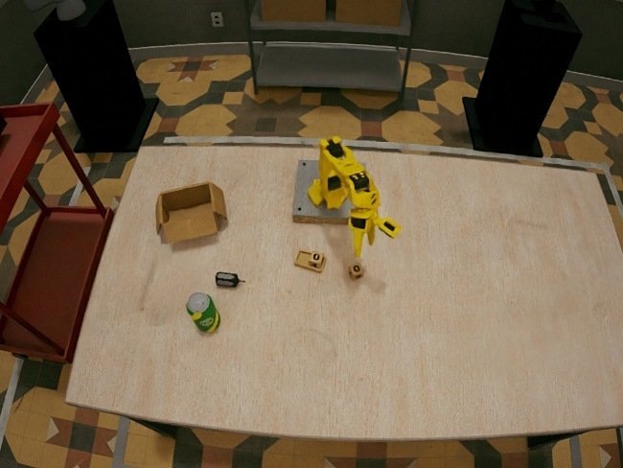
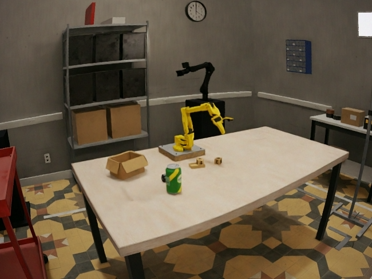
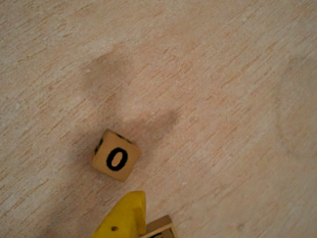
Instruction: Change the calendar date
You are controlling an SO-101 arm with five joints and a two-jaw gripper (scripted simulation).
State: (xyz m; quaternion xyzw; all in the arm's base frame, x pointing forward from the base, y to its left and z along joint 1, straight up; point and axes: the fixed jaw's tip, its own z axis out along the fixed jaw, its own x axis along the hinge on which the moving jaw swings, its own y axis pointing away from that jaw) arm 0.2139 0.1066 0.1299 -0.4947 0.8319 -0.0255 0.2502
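A wooden cube (image 1: 356, 270) (image 2: 218, 160) (image 3: 116, 157) lies on the table beside the tray, a black 0 on its top; a side digit in the exterior camera looks like a 2. The small tray (image 1: 303, 261) (image 2: 194, 165) (image 3: 160, 224) holds the other cube (image 1: 315, 257) (image 2: 200, 162) at its end nearer the loose cube. That cube also has 0 on top; its far-side digit looks like a 4. The tray's other end is empty. The fronts facing the robot are hidden. My gripper (image 1: 364, 247) (image 2: 222, 132) is partly open and empty, above and robot-side of the loose cube.
An open cardboard box (image 1: 190, 216) (image 2: 127, 164), a dark screwdriver-like tool (image 1: 227, 279) and a green can (image 1: 203, 313) (image 2: 173, 179) stand or lie on the tray's far-left side in the top view. The arm's base plate (image 1: 305, 186) (image 2: 168, 149) is behind the tray.
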